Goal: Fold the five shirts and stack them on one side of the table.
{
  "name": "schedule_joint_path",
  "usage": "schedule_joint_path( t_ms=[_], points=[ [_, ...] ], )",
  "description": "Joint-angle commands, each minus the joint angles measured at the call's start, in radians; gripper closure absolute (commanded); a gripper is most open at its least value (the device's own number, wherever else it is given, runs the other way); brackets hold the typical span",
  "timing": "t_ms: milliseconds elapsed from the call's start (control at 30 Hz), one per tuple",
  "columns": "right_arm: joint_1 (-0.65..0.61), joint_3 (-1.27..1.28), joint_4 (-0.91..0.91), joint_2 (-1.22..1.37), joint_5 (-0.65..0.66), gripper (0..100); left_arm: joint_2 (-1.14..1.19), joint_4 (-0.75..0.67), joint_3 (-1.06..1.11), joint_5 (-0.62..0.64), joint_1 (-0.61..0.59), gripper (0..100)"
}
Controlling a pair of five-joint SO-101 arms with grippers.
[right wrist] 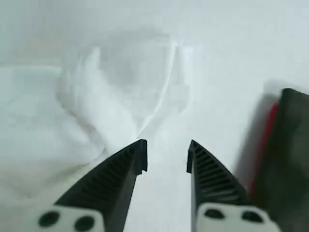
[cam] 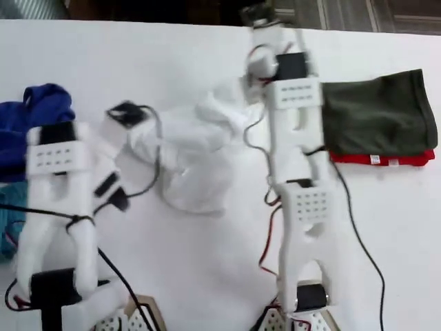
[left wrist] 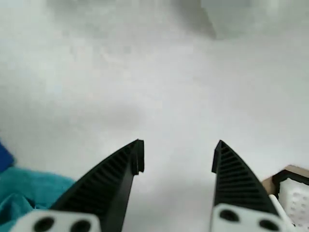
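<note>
A crumpled white shirt (cam: 193,155) lies mid-table between the two arms. At the right, a folded dark green shirt (cam: 379,114) rests on a folded red shirt (cam: 386,158). A blue shirt (cam: 34,117) and a teal shirt (cam: 5,227) lie bunched at the left edge. My left gripper (left wrist: 178,154) is open above bare table, with the teal shirt (left wrist: 24,193) off to one side of it. My right gripper (right wrist: 166,157) is open just above the white shirt's (right wrist: 96,111) edge, holding nothing. The green and red stack (right wrist: 285,154) lies beside it.
The left arm (cam: 55,158) stands by the blue and teal shirts. The right arm (cam: 300,138) stretches up the middle, beside the stack. Red and black cables (cam: 272,234) trail across the table near the arm bases. Bare tabletop (cam: 207,276) lies at the front.
</note>
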Motion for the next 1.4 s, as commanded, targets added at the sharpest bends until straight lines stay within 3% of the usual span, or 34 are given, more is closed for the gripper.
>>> schedule_joint_path(
  t_ms=[0,200,433,667,833,1033,1200,1367],
  points=[
    [0.096,-0.006,0.021,-0.137,0.006,85.4,-0.041,-0.011,-0.004,0.031,0.106,75],
    [0.211,0.031,0.022,-0.22,0.0,85.4,-0.041,-0.038,-0.004,0.092,0.273,75],
    [0.229,0.261,0.022,-0.378,0.006,85.4,-0.041,-0.203,0.101,0.104,0.387,75],
    [0.231,0.42,0.021,-0.519,0.008,85.4,-0.041,-0.473,0.222,0.112,0.391,75],
    [0.231,0.47,0.019,-0.558,0.008,85.4,-0.041,-0.557,0.282,0.112,0.391,75],
    [0.229,0.471,0.019,-0.561,0.008,85.4,-0.041,-0.582,0.326,0.11,0.397,76],
    [0.229,0.471,0.019,-0.555,0.008,85.4,-0.046,-0.577,0.318,0.112,0.4,99],
    [0.225,0.471,0.019,-0.555,0.002,85.4,-0.051,-0.482,0.239,0.112,0.402,97]
  ],
)
